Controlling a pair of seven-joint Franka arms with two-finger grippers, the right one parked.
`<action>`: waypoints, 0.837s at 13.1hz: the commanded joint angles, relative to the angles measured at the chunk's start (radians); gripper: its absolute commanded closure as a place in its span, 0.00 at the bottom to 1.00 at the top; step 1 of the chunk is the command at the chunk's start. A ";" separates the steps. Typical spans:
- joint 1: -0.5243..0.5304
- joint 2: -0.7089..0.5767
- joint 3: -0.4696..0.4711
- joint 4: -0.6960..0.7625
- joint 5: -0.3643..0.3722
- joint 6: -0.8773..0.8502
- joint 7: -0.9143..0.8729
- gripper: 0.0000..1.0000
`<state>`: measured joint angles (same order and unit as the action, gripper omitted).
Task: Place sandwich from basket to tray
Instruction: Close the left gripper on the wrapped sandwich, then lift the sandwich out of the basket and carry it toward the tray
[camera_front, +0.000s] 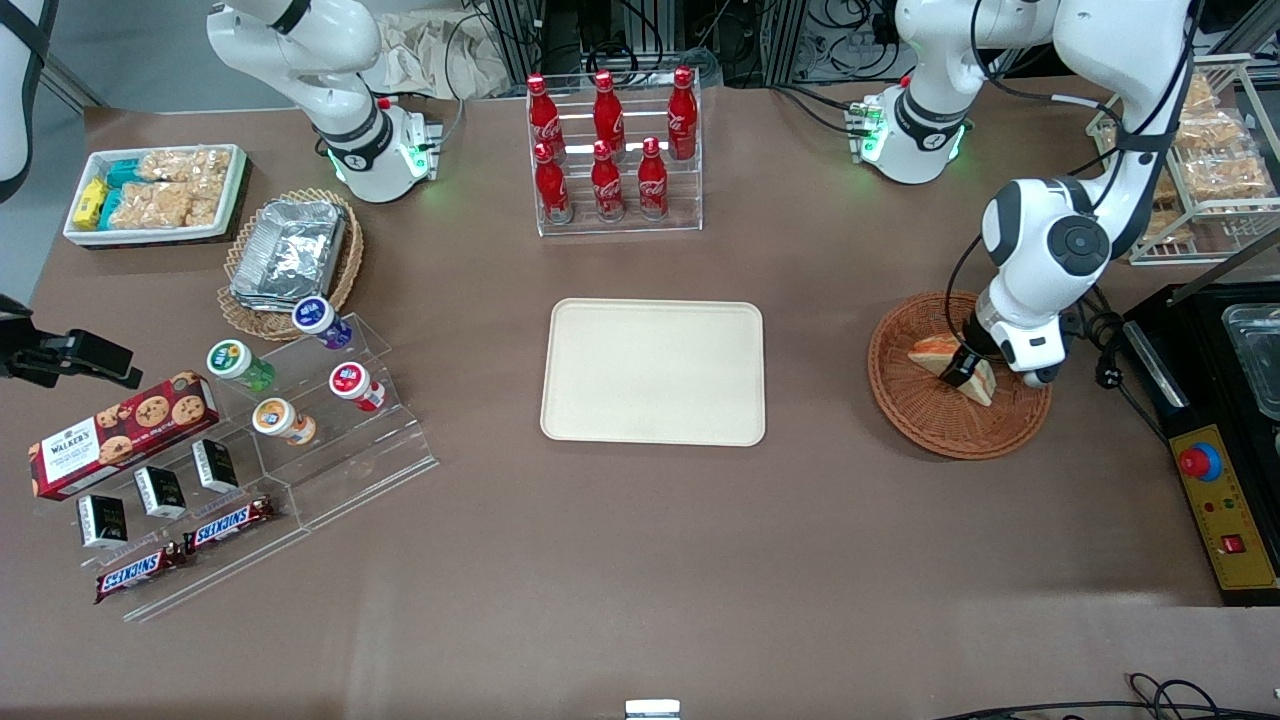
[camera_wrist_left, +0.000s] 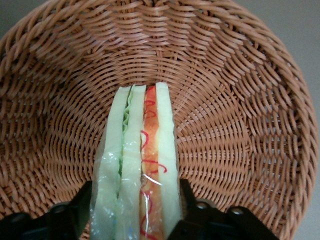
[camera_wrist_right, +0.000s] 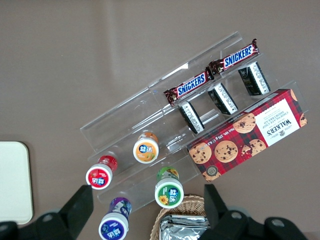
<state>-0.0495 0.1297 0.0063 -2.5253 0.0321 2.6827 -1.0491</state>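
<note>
Sandwich (camera_wrist_left: 136, 165) between jaws, seemingly gripped, in basket (camera_wrist_left: 240, 100).

Front view, room only.
- Brown matte table (camera_front: 640, 560) fills nearly whole frame; top plain, paler strip along bottom edge.
- Grey floor (camera_front: 120, 50) showing in upper left corner, past table edge.
- Top centre: aluminium frame posts (camera_front: 560, 30), black cables (camera_front: 850, 30) tangled among them.
- Crumpled beige cloth (camera_front: 430, 50) just left of posts.
- Right edge: black control box (camera_front: 1225, 500), yellow panel, red stop button.
- Lower right corner: loose black cable (camera_front: 1160, 695) on table.
- Light even, from above; shadows soft and short.
</note>
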 joint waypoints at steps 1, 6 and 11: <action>0.000 -0.002 0.001 -0.004 0.011 0.019 -0.020 1.00; -0.010 -0.109 -0.003 0.208 0.012 -0.363 0.029 1.00; -0.035 -0.120 -0.020 0.771 -0.004 -1.006 0.121 1.00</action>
<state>-0.0786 -0.0240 -0.0086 -1.9531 0.0328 1.8460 -0.9820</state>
